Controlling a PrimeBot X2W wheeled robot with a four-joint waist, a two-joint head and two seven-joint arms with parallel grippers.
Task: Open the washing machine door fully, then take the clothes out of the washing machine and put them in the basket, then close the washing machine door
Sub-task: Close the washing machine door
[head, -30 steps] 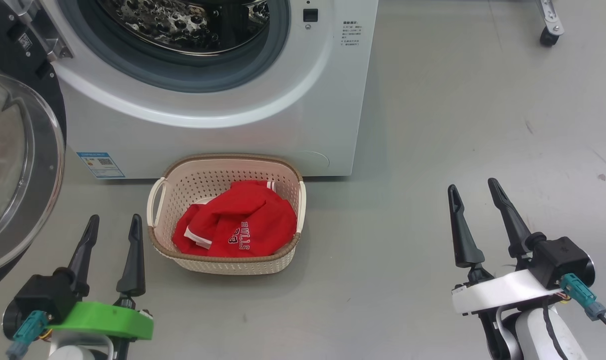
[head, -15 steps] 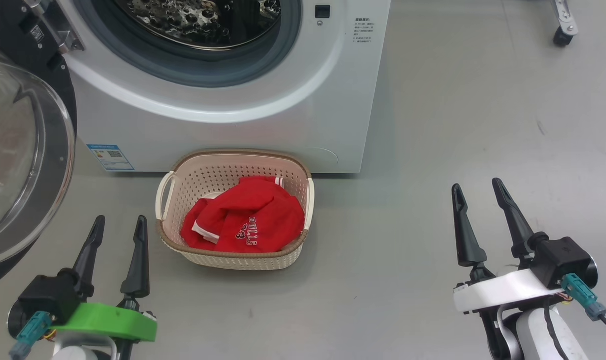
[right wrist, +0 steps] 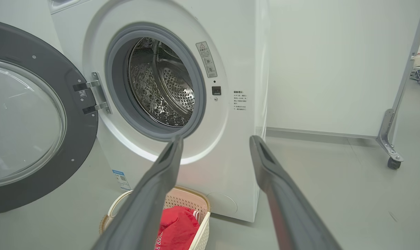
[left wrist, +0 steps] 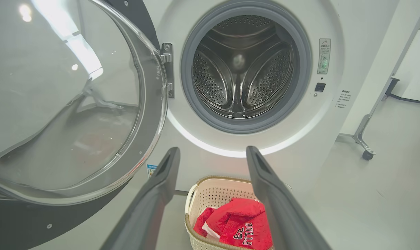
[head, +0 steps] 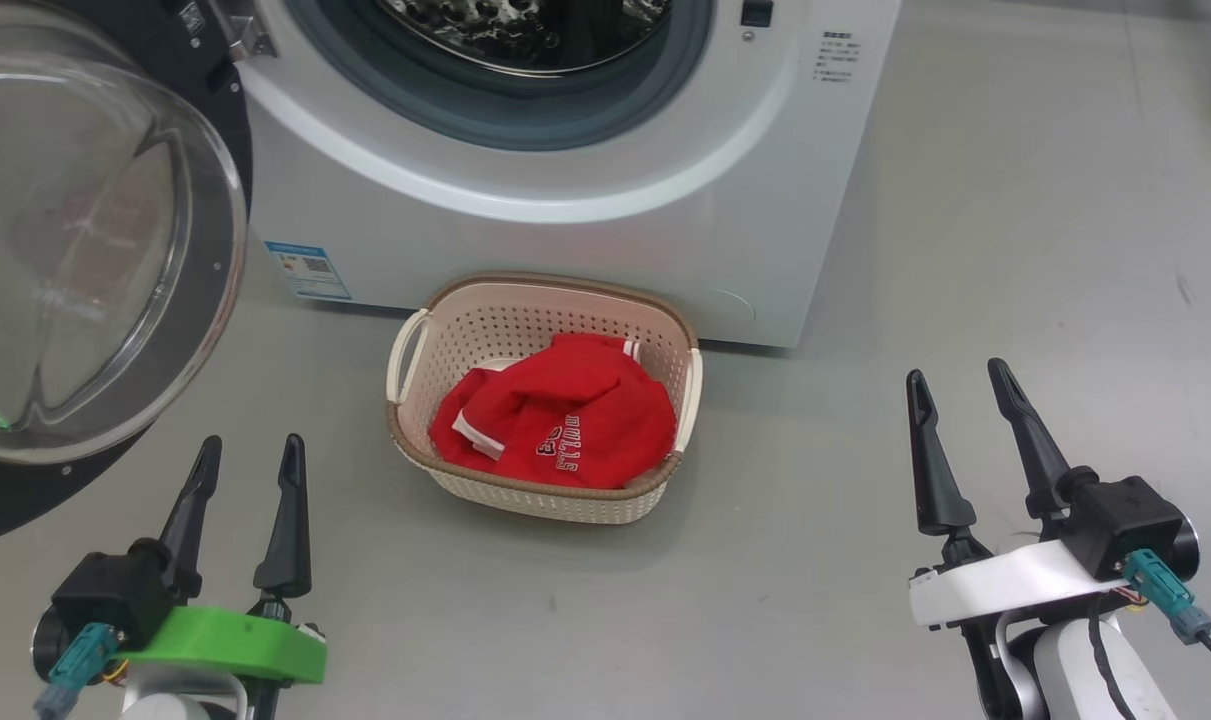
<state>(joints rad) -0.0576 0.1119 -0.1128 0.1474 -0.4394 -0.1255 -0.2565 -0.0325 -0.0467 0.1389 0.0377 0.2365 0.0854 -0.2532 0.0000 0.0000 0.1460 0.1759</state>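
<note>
Two pincers are being held with fingers spread wide, and nothing is being gripped by either. The left pincer (head: 250, 440) is being seen at the lower left of the head view, over the floor (head: 965, 250), near the basket (head: 543, 288) but apart from it. The right pincer (head: 954, 370) is being seen at the lower right, well apart from the basket.

The door (head: 95, 250) is being held swung open on its hinge (left wrist: 167, 69), to the left of the washer (head: 585, 230). Its clear glass bowl is being shown ringed by the black rim. Inside the grey seal (head: 525, 125), the dimpled steel wall of the drum (left wrist: 242, 76) is being shown in both wrist views.

The basket is being rested on the floor just before the washer's front, to the right of the blue sticker (head: 307, 270). Whether its far rim is touching the front cannot be told. The clothes (head: 565, 420) are being contained in the basket as a red heap with white trim, the "BULLS" lettering uppermost.

A caster leg (right wrist: 390, 149) is being seen on the floor to the right of the washer in the right wrist view.
</note>
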